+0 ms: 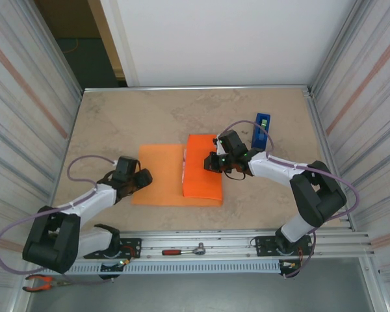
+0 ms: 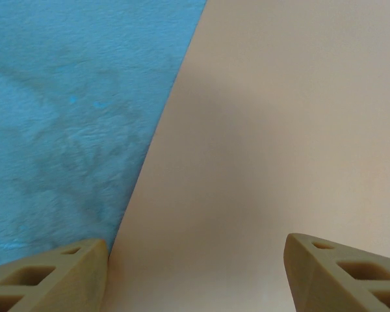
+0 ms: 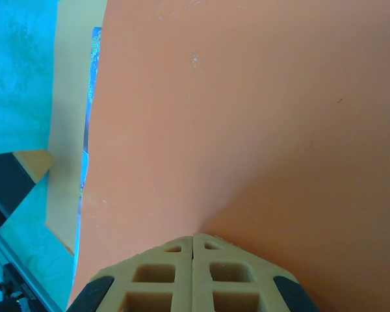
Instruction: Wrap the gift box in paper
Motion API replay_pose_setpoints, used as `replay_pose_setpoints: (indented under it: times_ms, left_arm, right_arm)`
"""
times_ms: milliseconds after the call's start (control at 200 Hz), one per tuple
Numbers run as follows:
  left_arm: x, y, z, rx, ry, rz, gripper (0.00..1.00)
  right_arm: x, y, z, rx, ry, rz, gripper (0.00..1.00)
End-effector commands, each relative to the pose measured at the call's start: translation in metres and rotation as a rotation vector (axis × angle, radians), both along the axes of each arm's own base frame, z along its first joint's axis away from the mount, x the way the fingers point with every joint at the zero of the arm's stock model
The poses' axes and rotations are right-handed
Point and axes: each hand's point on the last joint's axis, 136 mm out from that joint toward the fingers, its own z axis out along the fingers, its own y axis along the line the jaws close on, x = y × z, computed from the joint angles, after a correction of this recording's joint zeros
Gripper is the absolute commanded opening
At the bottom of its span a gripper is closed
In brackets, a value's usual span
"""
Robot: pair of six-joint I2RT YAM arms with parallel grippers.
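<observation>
Entry: the paper [image 1: 157,185], orange, is lying flat at mid-table, its right part folded leftward and covering the gift box [image 1: 184,170], which is showing as a thin pink-white sliver under the fold's left rim. Right gripper [image 3: 194,244]: fingers are pressing tight together, tips resting on the folded flap. Left gripper [image 2: 196,242]: fingers are standing wide apart, gripping nothing, straddling the sheet's left edge. Blue tape dispenser [image 1: 260,130] is lying near the right arm, on the table [image 1: 117,123].
</observation>
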Motion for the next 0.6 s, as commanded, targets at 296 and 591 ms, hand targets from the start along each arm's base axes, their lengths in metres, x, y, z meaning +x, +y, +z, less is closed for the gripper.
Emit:
replay_pose_setpoints:
  times_ms: [296,591]
  left_arm:
    - [0.059,-0.070,0.033,-0.143,-0.194,-0.291,0.75]
    - [0.086,-0.087,0.057,-0.183,-0.297,-0.396,0.75]
  right_arm:
    - [-0.016,-0.015,-0.029,-0.106,0.070,0.006,0.00]
    - [-0.017,-0.014,-0.029,-0.108,0.070,0.011,0.00]
